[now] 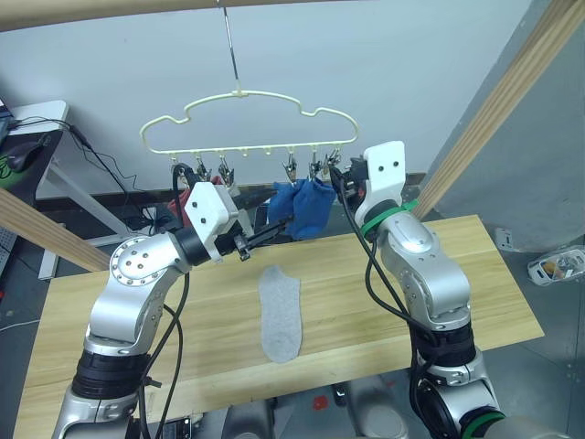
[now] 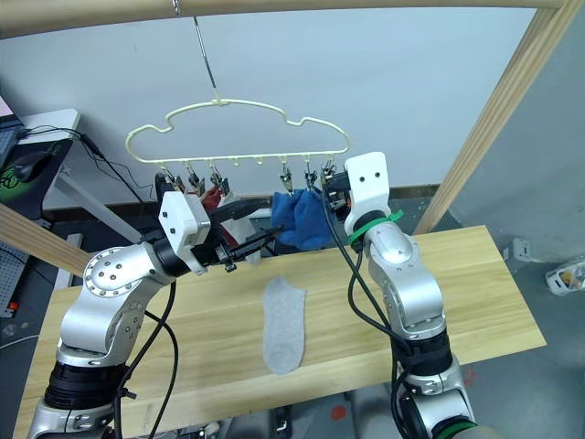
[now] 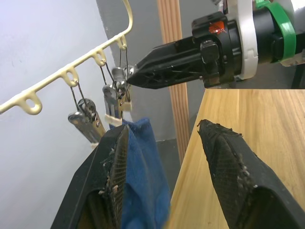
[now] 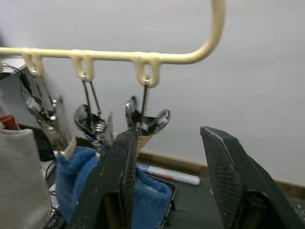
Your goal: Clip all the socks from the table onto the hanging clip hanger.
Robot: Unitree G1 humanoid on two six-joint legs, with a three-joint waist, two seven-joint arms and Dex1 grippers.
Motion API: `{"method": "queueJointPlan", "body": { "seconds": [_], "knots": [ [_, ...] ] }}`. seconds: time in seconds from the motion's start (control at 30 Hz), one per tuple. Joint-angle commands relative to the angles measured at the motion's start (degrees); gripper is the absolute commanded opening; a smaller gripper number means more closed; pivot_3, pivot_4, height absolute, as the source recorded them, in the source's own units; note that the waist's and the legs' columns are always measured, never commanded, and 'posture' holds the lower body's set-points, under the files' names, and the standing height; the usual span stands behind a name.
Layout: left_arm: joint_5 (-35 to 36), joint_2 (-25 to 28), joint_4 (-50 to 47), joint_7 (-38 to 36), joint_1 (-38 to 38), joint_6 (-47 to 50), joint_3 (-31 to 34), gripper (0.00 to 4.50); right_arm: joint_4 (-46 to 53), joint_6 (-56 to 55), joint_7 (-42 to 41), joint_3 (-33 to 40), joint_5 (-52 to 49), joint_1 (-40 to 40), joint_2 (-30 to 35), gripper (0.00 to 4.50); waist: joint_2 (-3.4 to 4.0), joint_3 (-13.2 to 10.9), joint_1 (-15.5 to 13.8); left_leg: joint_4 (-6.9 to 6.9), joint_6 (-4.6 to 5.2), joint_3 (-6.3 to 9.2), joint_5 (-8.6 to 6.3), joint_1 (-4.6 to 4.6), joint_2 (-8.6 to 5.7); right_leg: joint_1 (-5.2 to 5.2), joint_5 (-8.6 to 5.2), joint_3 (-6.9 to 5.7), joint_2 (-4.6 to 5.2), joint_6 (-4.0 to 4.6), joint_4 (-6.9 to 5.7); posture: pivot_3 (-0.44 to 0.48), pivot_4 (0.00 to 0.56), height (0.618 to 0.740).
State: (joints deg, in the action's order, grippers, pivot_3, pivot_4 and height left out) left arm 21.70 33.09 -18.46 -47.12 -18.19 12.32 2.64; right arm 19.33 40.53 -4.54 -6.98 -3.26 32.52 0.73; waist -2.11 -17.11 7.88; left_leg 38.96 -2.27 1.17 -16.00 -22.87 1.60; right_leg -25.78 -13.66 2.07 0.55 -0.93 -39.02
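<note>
Left pincer (image 3: pixel 162 138) spread apart, black ridged fingers (image 3: pixel 114 162) wide, one pad flat against a hanging blue sock (image 3: pixel 143 176), nothing clamped. Raised off the surface (image 1: pixel 475 293) on a bent silver forearm, aimed rightward along the row of metal clips (image 3: pixel 116 93). Right pincer (image 4: pixel 164 148) likewise apart, reaching up under the far right end of the clip hanger (image 1: pixel 247 123), tip at a clip there, forearm near vertical from the right side of the surface.

Between the two pincers, two soft blue socks (image 1: pixel 304 206) dangling from clips; rust red fabric (image 2: pixel 213 198) at clips on the left end. Thin pale yellow wire, cloud-like outline, long metal hook (image 1: pixel 230 46) up to a round wooden pole (image 1: pixel 101 11).

Below, one light grey sock (image 1: pixel 280 311) flat and lengthwise mid-surface, well apart from both pincers, with open plank all round it and out to both ends. Slanted wooden poles (image 1: pixel 503 101) flanking left and right.
</note>
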Motion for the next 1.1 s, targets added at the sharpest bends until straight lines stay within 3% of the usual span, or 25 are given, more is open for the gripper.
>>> {"method": "queueJointPlan", "body": {
  "seconds": [0.03,0.33,1.1],
  "knots": [
    [0.7,0.3,-1.5,-0.2,-0.4,0.0,0.3,2.52,2.0,-1.4,0.5,-0.6,1.1,0.5,0.3,2.17,0.00,0.0,0.0,0.00,0.00,0.00,0.00,0.00,0.00,0.00,0.00,0.00,0.00,0.00,0.00,-0.164,0.239,0.740],
    [0.5,0.0,-0.8,-0.1,-0.8,-0.3,0.1,2.52,3.5,-0.2,0.5,-0.6,1.6,-1.1,1.1,2.17,0.00,0.0,0.0,0.00,0.00,0.00,0.00,0.00,0.00,0.00,0.00,0.01,0.02,0.00,0.00,-0.173,0.235,0.740],
    [0.1,0.0,-1.0,0.1,-0.5,-0.4,-0.2,2.52,-5.8,-7.7,2.2,-0.1,3.1,2.7,-1.8,2.17,-0.01,0.0,0.0,0.00,0.00,-0.01,0.00,0.01,-0.01,0.00,0.01,0.00,0.10,0.01,-0.01,-0.163,0.230,0.740]
  ]
}}
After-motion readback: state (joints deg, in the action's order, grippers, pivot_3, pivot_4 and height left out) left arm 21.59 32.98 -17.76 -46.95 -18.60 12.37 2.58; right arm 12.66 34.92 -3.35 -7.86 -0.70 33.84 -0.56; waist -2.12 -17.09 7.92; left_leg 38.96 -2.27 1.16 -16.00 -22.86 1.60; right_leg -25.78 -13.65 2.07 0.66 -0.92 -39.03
